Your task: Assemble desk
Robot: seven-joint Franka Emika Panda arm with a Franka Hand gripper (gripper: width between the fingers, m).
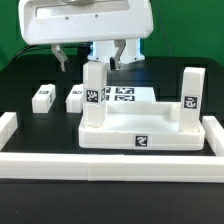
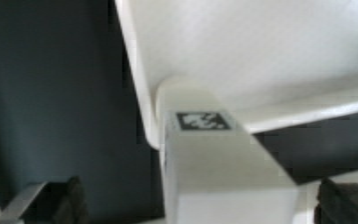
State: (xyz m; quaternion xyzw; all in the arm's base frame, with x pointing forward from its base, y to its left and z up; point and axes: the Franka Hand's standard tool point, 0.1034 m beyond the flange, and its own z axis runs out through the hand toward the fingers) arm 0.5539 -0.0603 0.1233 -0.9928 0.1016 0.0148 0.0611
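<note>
The white desk tabletop (image 1: 140, 132) lies upside down in the middle of the table. Two tagged legs stand upright in its front corners, one on the exterior view's left (image 1: 94, 95) and one on the right (image 1: 192, 95). Two loose legs (image 1: 42, 96) (image 1: 75, 96) lie on the black table to the left. My gripper (image 1: 92, 60) is open just above the left standing leg. In the wrist view the gripper (image 2: 202, 208) straddles that leg (image 2: 208, 170), with dark fingertips (image 2: 51, 205) apart on either side, not touching it. The tabletop (image 2: 247, 50) shows beyond.
The marker board (image 1: 127, 95) lies flat behind the tabletop. White border rails run along the front (image 1: 110, 165), the left (image 1: 8, 125) and the right (image 1: 213, 132) of the work area. The robot's base stands at the back.
</note>
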